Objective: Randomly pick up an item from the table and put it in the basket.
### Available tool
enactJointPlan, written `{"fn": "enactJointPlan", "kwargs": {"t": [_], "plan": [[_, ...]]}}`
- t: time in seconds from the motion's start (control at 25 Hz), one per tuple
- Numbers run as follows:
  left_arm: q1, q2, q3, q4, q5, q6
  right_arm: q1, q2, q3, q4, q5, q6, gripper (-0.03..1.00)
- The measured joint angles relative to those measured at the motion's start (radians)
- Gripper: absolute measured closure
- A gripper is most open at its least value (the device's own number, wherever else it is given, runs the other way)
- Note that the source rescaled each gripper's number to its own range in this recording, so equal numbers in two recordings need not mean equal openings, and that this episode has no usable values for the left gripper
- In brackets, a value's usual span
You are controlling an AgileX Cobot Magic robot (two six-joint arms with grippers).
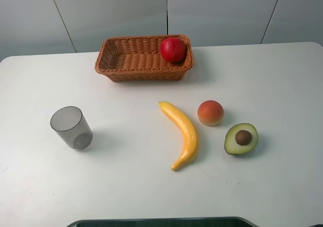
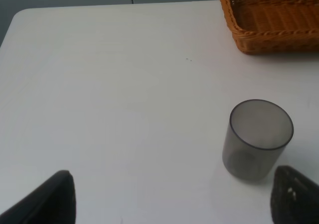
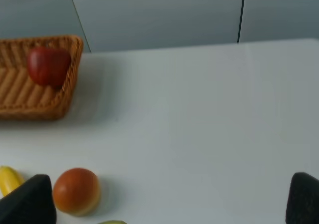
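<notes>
Left gripper (image 2: pixel 172 196): dark fingers spread wide apart, holding nothing, low over the smooth white desk (image 1: pixel 131 186), one fingertip just beside the cup.
Right gripper (image 3: pixel 172 201): black fingers likewise wide apart and empty, high above the desk.
Apple (image 1: pixel 173 49): round, glossy red, sitting inside the basket at its right end, against the woven wall.
Basket (image 1: pixel 113 65): rectangular brown wicker, low sloping sides, at the desk's far edge.
Cup (image 1: pixel 71 127): grey translucent plastic, upright, well apart to the left.
Banana (image 1: pixel 182 132): curved, smooth yellow, mid-desk.
Peach (image 1: pixel 210 113): small, orange-red, just right of the banana.
Avocado (image 1: pixel 241 138): halved, brown pit showing.
</notes>
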Motion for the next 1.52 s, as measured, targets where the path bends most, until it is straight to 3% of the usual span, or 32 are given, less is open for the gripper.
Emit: {"fn": "enactJointPlan", "kwargs": {"t": [0.2,0.44,0.88,1.2,1.52], "plan": [[0.000,0.000,0.000,0.000,0.000,0.000,0.000,-0.146,0.000,-0.005,0.044,-0.022,-0.03],[0.000,0.000,0.000,0.000,0.000,0.000,0.000,-0.250,0.002,-0.007,0.196,-0.032,-0.03],[0.000,0.001,0.000,0.002,0.000,0.000,0.000,-0.379,0.097,-0.007,0.277,-0.052,-0.03],[0.000,0.000,0.000,0.006,0.000,0.000,0.000,-0.379,0.164,0.022,0.271,-0.056,-0.03],[0.000,0.000,0.000,0.006,0.000,0.000,0.000,-0.379,0.197,-0.005,0.167,-0.046,-0.03]]}}
